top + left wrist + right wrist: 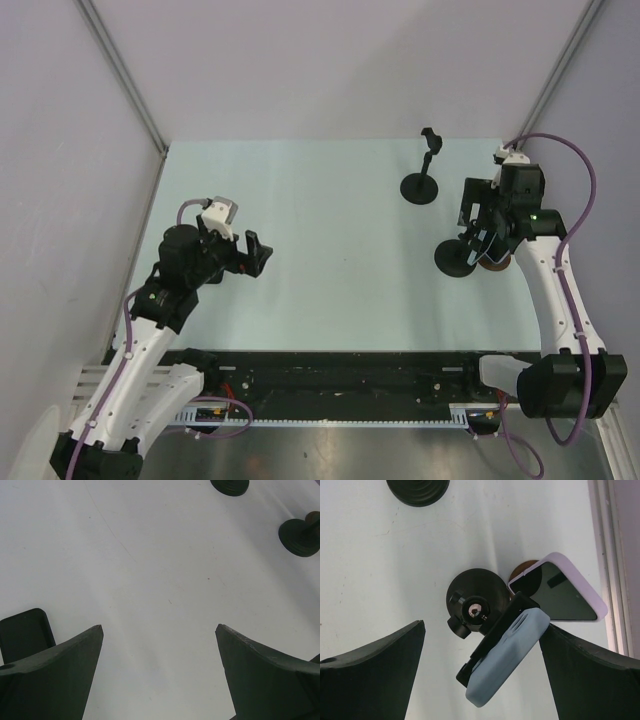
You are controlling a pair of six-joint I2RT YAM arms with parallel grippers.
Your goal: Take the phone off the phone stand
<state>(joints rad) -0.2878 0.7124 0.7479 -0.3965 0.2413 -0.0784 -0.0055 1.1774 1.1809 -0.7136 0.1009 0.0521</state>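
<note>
The phone (509, 652), in a light blue case, sits tilted in the black clamp of the phone stand (474, 591), which has a round black base. My right gripper (482, 625) hangs open above the stand. The phone lies between its fingers, with its upper edge close to the right finger (580, 670). In the top view this gripper (472, 228) is over the stand's base (452, 260) at the table's right side. My left gripper (159, 627) is open over bare table with nothing between its fingers, far to the left (258, 255).
A second phone in a lilac case (562, 587) sits tilted on another stand with a round brown base, right of the first stand. An empty black stand (421, 186) is at the back. The table's right rail (605, 555) runs close by.
</note>
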